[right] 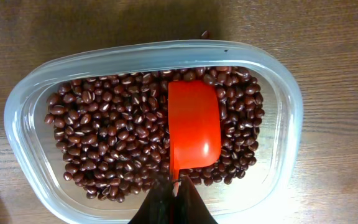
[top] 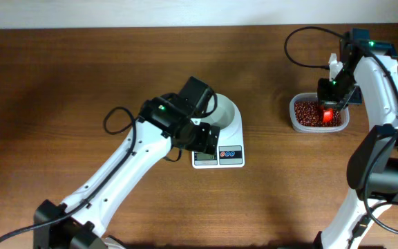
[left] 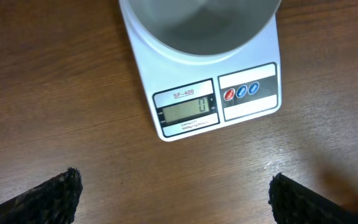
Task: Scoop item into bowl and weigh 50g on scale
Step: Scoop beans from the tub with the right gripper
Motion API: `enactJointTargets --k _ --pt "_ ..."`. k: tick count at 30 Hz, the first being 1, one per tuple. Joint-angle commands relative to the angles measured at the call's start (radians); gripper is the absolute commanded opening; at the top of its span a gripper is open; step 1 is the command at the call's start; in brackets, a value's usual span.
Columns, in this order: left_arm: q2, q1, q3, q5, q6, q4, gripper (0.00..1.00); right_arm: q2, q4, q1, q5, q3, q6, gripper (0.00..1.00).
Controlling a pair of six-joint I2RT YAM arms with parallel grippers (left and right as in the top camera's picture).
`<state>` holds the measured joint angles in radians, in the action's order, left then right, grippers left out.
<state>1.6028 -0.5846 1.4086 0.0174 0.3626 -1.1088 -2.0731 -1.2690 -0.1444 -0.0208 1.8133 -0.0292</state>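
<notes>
The white bowl (top: pixel 224 111) stands on the white scale (top: pixel 220 153), whose display (left: pixel 188 109) reads 0, with red and blue buttons (left: pixel 241 91) beside it. The bowl (left: pixel 197 25) looks empty. My left gripper (left: pixel 173 196) is open and empty above the table in front of the scale; its arm (top: pixel 185 121) partly covers the bowl in the overhead view. Many dark reddish-brown beans (right: pixel 110 134) fill a clear plastic tub (right: pixel 23 106). My right gripper (right: pixel 174 202) is shut on the handle of an orange scoop (right: pixel 194 124), which rests upside down on the beans.
The tub (top: pixel 318 116) sits at the right of the brown wooden table (top: pixel 61 83), with the right arm (top: pixel 372 76) above it. One loose bean (right: pixel 204 34) lies on the table just beyond the tub. A black cable loops near the right arm.
</notes>
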Motion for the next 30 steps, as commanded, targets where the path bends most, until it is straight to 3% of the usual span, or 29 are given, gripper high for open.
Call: enactJointTargets --k 1,7,12,14,20,30 --pt "0.019 -0.016 -0.008 -0.017 0.019 0.005 0.99 0.011 0.025 -0.024 -0.002 -0.045 0.008 0.04" --pt "0.019 -0.016 -0.008 -0.017 0.019 0.005 0.99 0.007 0.045 -0.058 0.078 -0.055 0.007 0.04" --pt "0.019 -0.016 -0.008 -0.017 0.019 0.005 0.99 0.006 0.089 -0.141 0.281 -0.105 -0.035 0.04" --pt "0.018 -0.016 -0.008 -0.017 0.019 0.005 0.99 0.006 0.135 -0.185 0.462 -0.179 -0.100 0.04" --pt "0.019 -0.016 -0.008 -0.017 0.019 0.005 0.99 0.006 0.151 -0.237 0.650 -0.205 -0.126 0.04" --pt "0.018 -0.016 -0.008 -0.017 0.019 0.005 0.99 0.006 0.080 -0.341 0.763 -0.205 -0.121 0.04"
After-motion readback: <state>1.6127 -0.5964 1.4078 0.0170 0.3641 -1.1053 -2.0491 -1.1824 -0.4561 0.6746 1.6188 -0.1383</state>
